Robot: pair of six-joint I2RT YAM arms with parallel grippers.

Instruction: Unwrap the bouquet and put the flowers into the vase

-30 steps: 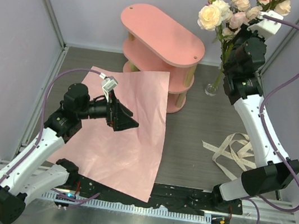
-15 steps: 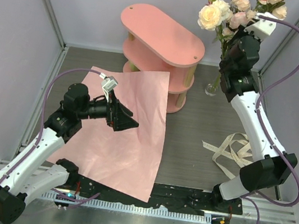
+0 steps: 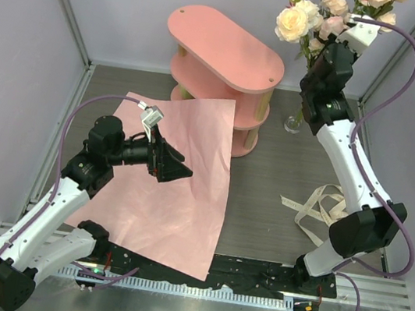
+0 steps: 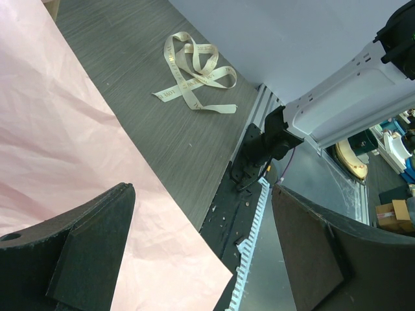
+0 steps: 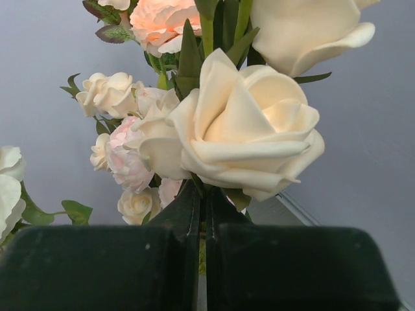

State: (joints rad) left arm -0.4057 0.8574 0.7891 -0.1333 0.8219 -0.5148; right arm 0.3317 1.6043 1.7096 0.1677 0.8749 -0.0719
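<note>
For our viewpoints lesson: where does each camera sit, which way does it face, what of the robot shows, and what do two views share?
Top external: above and behind the robot, looking down on the table; left arm and right arm show.
Left wrist: on the left arm, facing across the pink paper towards the ribbon; open left claw shows.
Right wrist: on the right arm, facing the flowers close up; shut right claw shows.
Shared: top and left wrist both show the ribbon.
</note>
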